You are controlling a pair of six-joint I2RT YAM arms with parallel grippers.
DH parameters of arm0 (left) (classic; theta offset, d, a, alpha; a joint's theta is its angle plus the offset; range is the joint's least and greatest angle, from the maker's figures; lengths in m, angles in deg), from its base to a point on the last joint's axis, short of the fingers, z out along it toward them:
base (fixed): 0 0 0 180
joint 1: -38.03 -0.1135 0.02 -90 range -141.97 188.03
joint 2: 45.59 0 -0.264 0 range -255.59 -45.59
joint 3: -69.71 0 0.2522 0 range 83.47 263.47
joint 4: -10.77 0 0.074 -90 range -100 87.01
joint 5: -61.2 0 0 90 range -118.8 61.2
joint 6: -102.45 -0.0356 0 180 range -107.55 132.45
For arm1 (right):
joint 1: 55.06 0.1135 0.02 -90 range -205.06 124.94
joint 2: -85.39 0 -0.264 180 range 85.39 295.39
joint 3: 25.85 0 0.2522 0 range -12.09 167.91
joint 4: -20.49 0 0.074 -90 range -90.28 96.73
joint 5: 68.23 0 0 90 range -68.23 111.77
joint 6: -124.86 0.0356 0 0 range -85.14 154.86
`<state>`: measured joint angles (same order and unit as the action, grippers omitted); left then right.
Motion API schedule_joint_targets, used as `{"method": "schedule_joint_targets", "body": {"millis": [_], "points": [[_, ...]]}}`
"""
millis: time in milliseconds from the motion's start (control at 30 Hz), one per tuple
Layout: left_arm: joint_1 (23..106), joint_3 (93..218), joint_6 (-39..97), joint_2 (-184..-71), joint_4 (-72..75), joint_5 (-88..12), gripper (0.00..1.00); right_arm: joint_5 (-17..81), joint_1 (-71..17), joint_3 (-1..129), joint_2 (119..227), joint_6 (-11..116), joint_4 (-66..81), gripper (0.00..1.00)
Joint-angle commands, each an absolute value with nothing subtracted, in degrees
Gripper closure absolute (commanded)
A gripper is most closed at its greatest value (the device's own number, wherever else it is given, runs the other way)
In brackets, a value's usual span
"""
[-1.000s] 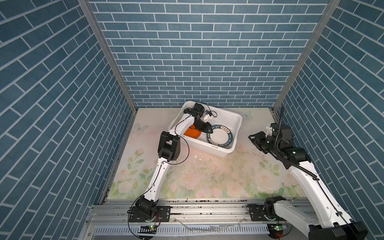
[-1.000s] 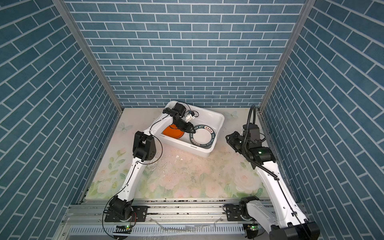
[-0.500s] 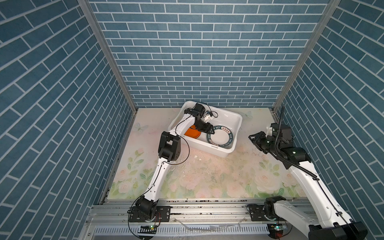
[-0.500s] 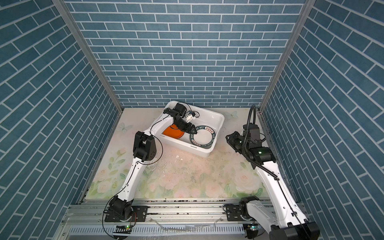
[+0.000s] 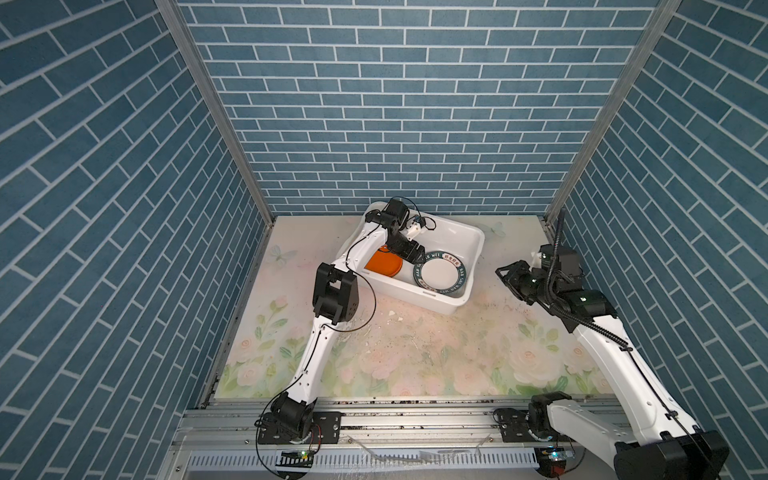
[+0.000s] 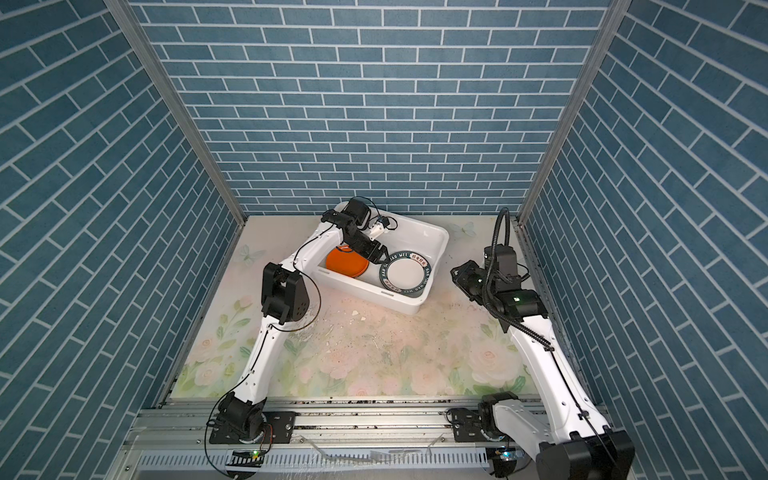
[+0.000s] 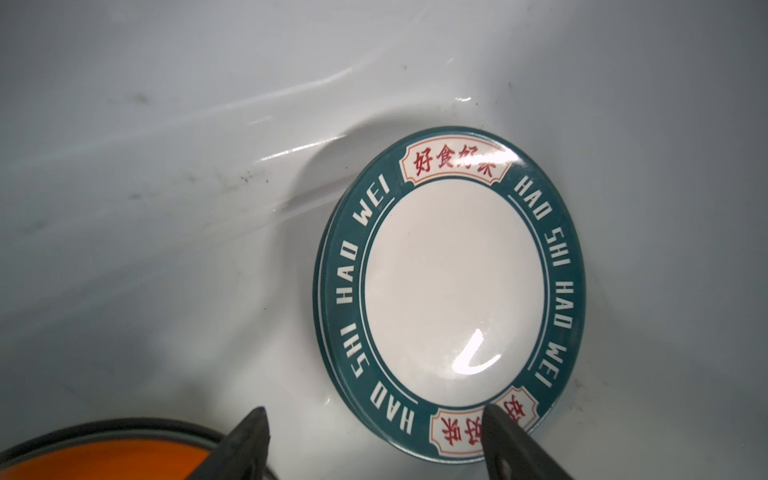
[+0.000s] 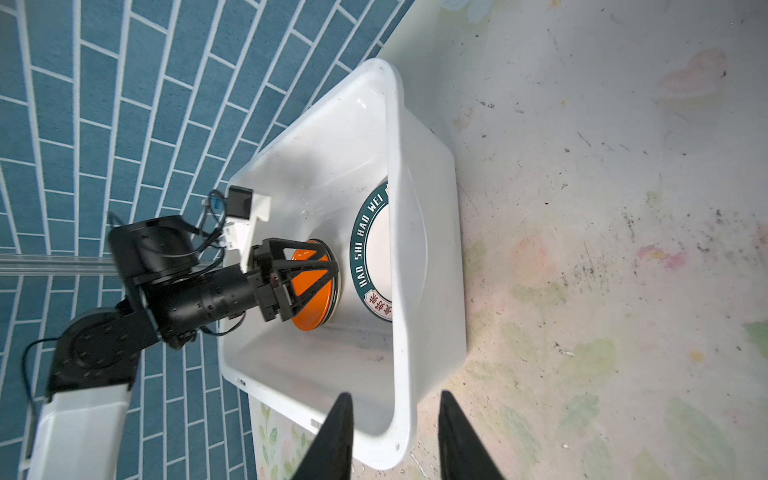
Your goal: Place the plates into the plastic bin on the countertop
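Observation:
The white plastic bin (image 5: pixel 453 223) (image 6: pixel 419 224) (image 8: pixel 428 249) stands at the back of the floral countertop (image 5: pixel 415 353). Two plates lie in it: a plain orange one (image 5: pixel 384 264) (image 6: pixel 347 262) (image 8: pixel 316 316) and a white one with a dark-green lettered rim (image 5: pixel 440 274) (image 6: pixel 405 272) (image 7: pixel 453 299). My left gripper (image 5: pixel 409 255) (image 7: pixel 374 415) (image 8: pixel 334 270) hangs open inside the bin between the two plates, one fingertip (image 7: pixel 492 415) over the green rim and nothing gripped. My right gripper (image 5: pixel 506 282) (image 8: pixel 395 397) is open and empty, right of the bin and apart from it.
Small white chips (image 5: pixel 390 311) and dark specks dot the countertop in front of the bin. Blue brick walls close in three sides. A grey metal rail (image 5: pixel 415 419) carrying both arm bases runs along the front edge.
My left jaws have spread wide and let go of the green-rimmed plate, which now lies in the bin. My right jaws have opened slightly. Both arms have hardly moved.

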<state>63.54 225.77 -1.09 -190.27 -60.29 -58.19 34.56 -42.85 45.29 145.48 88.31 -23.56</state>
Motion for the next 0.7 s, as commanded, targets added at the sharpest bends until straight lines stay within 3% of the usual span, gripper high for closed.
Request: {"method": "schedule_joint_targets", "body": {"millis": [0, 133, 267, 367, 533, 667], "points": [[63.36, 225.8, -6.28, -183.59, -61.59, -53.97, 0.15, 32.5, -43.63, 47.58, 147.29, 85.41, -21.27, 0.61], [62.79, 226.02, -9.17, -179.29, -60.85, -48.54, 0.12, 27.62, -44.23, 48.46, 148.96, 83.99, -18.44, 0.5], [60.82, 225.6, -9.63, -174.3, -59.51, -43.02, 0.01, 22.16, -45.05, 49.03, 150.6, 78.02, -13.96, 0.2], [58.77, 223.82, -9.46, -169.98, -58.42, -39.47, 0.0, 21.07, -45.69, 49.6, 152.69, 72.06, -11.28, 0.01], [53.24, 217.03, -6.66, -162.35, -56.26, -35.57, 0.01, 17.79, -46.64, 46.82, 154.6, 65.64, -4.74, 0.01], [44.97, 207.78, -0.44, -155.12, -52.19, -38.26, 0.0, 16.05, -47.96, 41.91, 153.43, 62.32, 2.57, 0.01]]}}
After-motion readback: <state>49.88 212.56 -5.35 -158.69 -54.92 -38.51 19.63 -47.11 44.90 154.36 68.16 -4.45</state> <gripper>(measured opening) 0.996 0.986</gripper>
